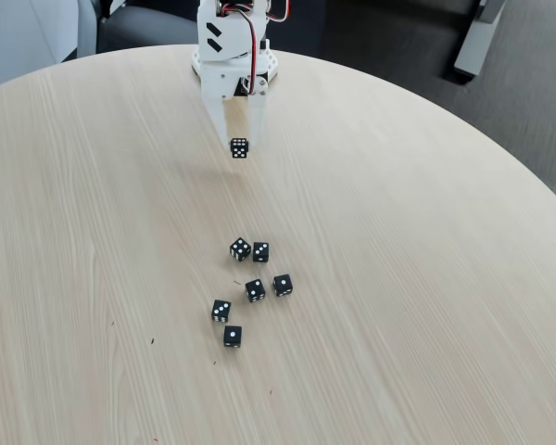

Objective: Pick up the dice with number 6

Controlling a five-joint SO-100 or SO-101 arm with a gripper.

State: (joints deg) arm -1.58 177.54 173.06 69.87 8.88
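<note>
In the fixed view the white arm (233, 46) reaches down from the far edge of the round wooden table (426, 278), and its gripper (239, 146) is closed on the dice with number 6 (239, 147). That black cube sits pinched at the very tips of the two white fingers (224, 116), its crowded six-pip face turned toward the camera, and it appears lifted off the tabletop. Well apart from it, nearer the camera, six other black dice (255, 290) lie loosely clustered on the wood, showing low pip counts. Two of them sit just beside each other at the top of the cluster, and the rest spread below.
</note>
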